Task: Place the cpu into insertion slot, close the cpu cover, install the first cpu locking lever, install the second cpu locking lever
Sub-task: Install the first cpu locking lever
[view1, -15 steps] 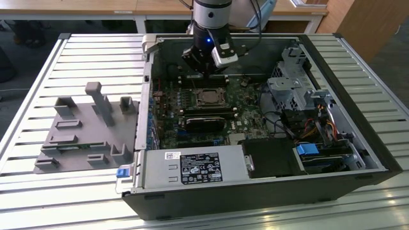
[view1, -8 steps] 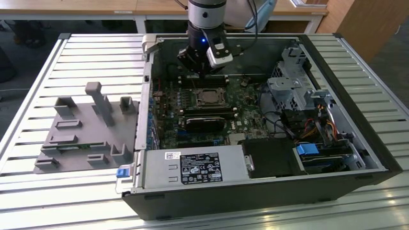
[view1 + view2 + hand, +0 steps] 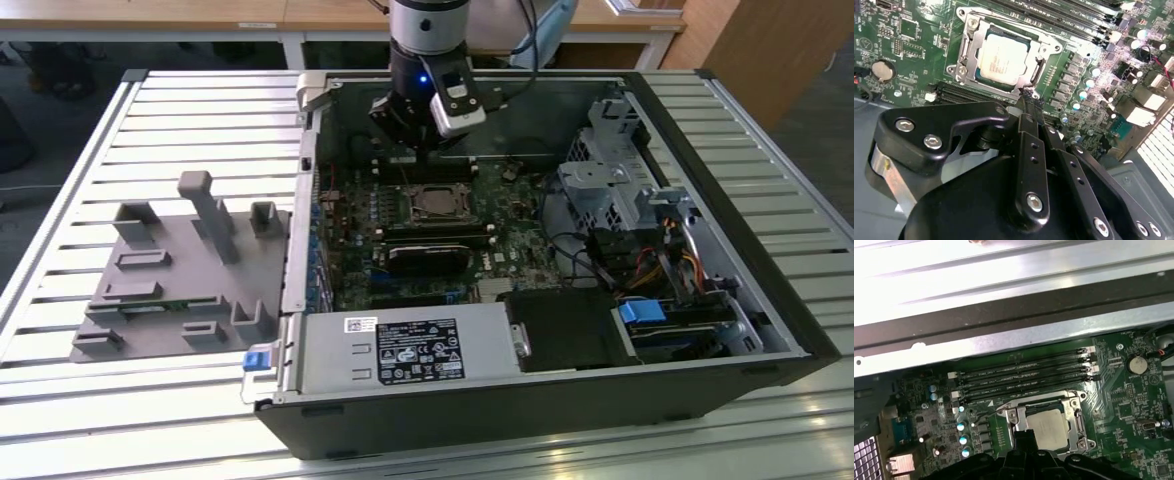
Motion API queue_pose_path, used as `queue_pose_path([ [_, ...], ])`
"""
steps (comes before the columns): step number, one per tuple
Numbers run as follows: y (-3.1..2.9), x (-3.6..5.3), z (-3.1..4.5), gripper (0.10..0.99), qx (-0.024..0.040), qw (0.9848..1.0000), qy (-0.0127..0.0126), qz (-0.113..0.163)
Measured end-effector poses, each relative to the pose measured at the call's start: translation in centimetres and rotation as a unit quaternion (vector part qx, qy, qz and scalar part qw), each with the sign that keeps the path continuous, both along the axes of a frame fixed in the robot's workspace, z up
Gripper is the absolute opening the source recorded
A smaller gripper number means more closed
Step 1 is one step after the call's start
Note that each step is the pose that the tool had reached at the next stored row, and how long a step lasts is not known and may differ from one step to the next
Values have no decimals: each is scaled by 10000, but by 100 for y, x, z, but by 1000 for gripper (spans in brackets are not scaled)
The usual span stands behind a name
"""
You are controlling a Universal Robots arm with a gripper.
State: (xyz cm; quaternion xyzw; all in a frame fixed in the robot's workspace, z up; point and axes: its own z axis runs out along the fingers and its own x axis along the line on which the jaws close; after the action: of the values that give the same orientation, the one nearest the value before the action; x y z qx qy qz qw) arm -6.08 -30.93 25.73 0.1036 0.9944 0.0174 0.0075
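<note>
Hovering just beside the cpu (image 3: pixel 1002 61), the tool (image 3: pixel 1028 96) has its tips together, holding nothing. The cpu sits in the board (image 3: pixel 909 45), its cpu cover (image 3: pixel 969 40) seemingly down. The lever step seems in hand and needs a precise push.

The exterior view looks down at a slant from high up, across the slatted table (image 3: pixel 80 420) and onto the whole open computer case (image 3: pixel 747 330), standing well back from it. Both wrist views sit close above the motherboard (image 3: pixel 914 55) and look past the gripper (image 3: pixel 1029 100), seemingly from opposite sides of it. All three views share the cpu (image 3: pixel 434 203) and the board around it.
</note>
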Motion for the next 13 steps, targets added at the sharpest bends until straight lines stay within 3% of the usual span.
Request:
queue_pose_path([
  [10,0,-3,28,106,7,10000,-2,14],
  [13,0,-4,28,106,6,9999,-2,133],
])
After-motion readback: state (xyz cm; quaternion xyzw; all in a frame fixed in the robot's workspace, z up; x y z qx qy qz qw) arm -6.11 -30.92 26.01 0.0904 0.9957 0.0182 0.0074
